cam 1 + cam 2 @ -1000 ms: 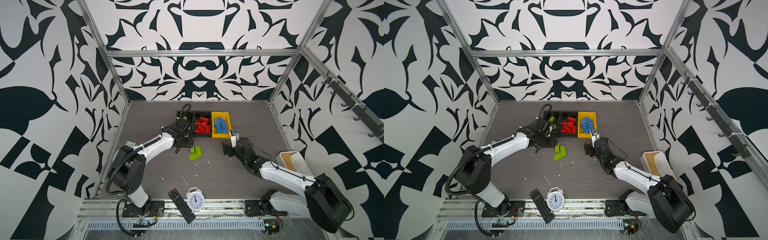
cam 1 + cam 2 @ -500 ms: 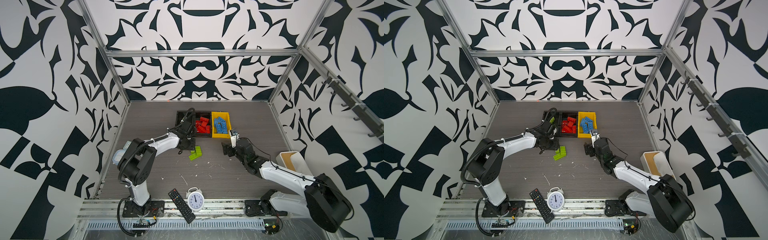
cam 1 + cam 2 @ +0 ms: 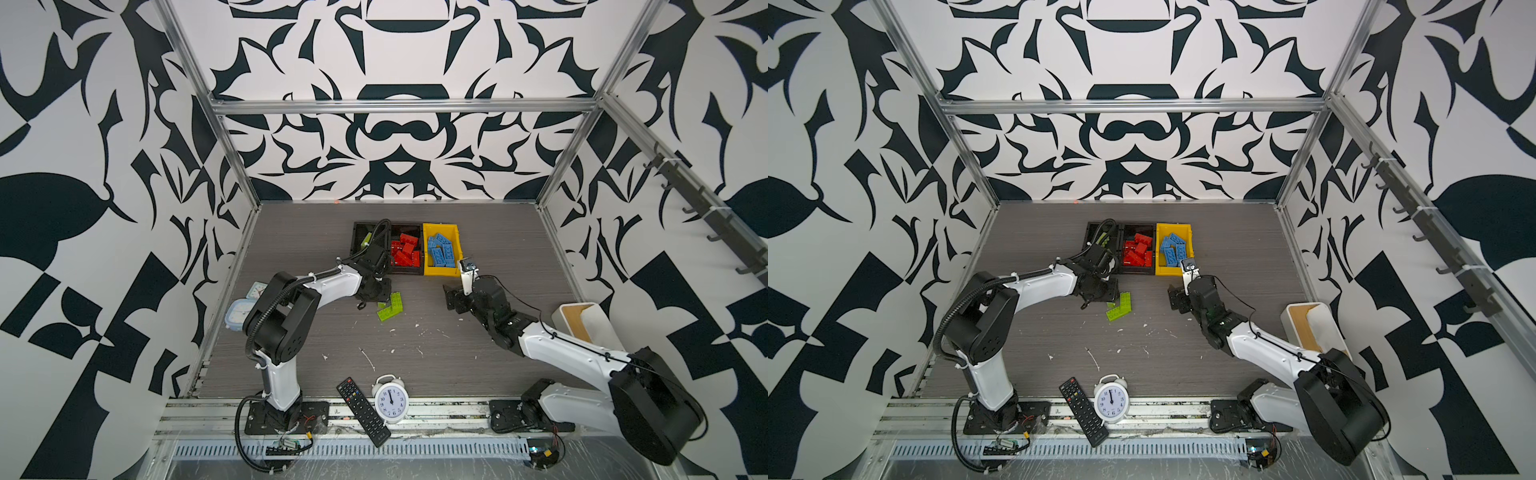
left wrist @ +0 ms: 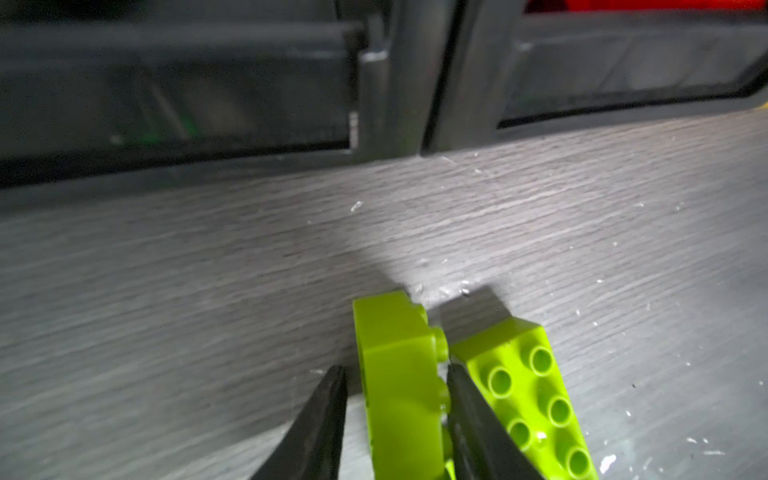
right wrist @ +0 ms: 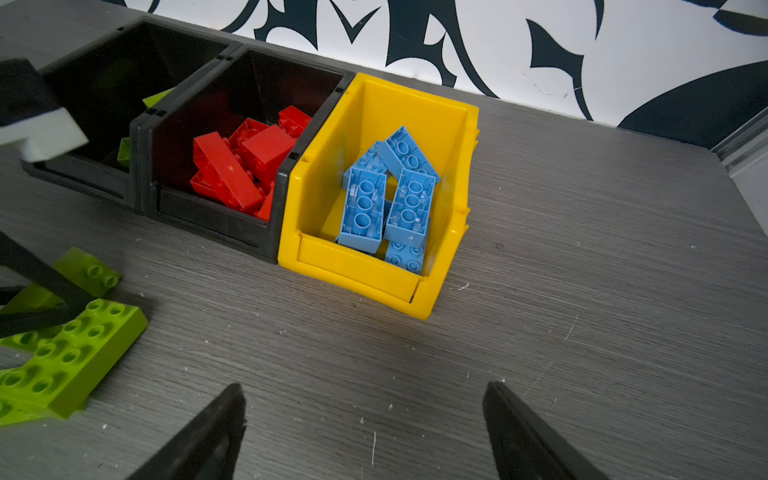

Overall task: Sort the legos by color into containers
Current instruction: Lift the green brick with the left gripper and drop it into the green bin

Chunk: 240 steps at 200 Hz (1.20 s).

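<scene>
The grey wood-grain desk (image 3: 498,232) carries everything and is speckled with white flecks (image 3: 424,332). 2 white-and-black arms reach in from its near edge. The left arm (image 3: 328,282) bends toward the middle and the right arm (image 3: 561,345) stretches toward the bins. A white tub (image 3: 598,328) with a wooden lining sits at the right side, well apart from the containers. Those 3 stand in a touching row toward the back. The yellow bin (image 5: 361,270) on the right holds the blue legos (image 3: 441,249), and the middle black bin (image 5: 208,220) holds the red legos (image 3: 405,249). The left black bin (image 5: 83,176) holds a green piece (image 3: 365,240). At the near edge stands a white alarm clock (image 3: 390,401) with a black remote (image 3: 363,411) just beside it. In front of the black bins, several lime green legos (image 3: 390,307) lie bunched on the desk, 2 of them flat and studs-up in an L in both top views. The left tool (image 4: 395,368) is down among them, astride a green brick (image 4: 399,395) standing on its edge. One finger (image 4: 469,415) touches its studs, wedged against a flat neighbour (image 4: 528,390). The other finger (image 4: 324,415) stands a sliver off the smooth face, so the jaws are parted, not clenched. The right tool (image 5: 363,385) is released, its jaws spread wide over bare desk in front of the yellow bin.
</scene>
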### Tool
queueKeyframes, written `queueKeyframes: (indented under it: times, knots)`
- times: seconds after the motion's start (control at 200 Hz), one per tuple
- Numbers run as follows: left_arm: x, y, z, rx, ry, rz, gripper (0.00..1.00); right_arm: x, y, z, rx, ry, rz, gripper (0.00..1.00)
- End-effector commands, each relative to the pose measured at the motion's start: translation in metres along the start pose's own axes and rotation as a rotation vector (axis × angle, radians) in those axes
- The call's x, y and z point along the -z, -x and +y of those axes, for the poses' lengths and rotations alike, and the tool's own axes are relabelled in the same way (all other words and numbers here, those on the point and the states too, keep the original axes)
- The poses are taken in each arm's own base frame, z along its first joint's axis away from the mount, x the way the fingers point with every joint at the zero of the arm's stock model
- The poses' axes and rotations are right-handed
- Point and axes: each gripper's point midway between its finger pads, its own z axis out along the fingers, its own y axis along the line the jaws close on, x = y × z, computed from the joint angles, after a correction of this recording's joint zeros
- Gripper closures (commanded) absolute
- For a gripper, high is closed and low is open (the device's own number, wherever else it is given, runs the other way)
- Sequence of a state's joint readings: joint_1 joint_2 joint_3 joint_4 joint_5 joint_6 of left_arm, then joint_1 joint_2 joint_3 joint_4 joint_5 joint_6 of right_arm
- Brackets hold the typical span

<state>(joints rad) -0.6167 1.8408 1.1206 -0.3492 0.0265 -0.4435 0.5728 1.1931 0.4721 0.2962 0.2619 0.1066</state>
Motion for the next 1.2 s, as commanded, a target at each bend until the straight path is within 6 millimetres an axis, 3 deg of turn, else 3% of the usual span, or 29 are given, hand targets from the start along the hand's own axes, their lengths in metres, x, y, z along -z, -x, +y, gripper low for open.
queueKeyframes:
  times: [0.0,0.65,0.96,1.195]
  knots:
    - [0.002,0.009,-0.005,-0.005,-0.004,-0.021,0.61,-0.001,0.018,0.002,-0.024,0.003,-0.039,0.08]
    - [0.015,0.011,-0.005,-0.01,-0.003,-0.04,0.82,-0.002,0.017,0.001,-0.019,-0.001,-0.034,0.08]
    - [0.055,0.018,-0.004,-0.036,0.021,-0.105,0.84,-0.002,0.018,0.002,-0.02,0.0,-0.035,0.08]
    - [0.102,0.036,-0.012,-0.092,0.029,-0.174,0.84,-0.002,0.018,0.002,-0.02,0.004,-0.034,0.08]
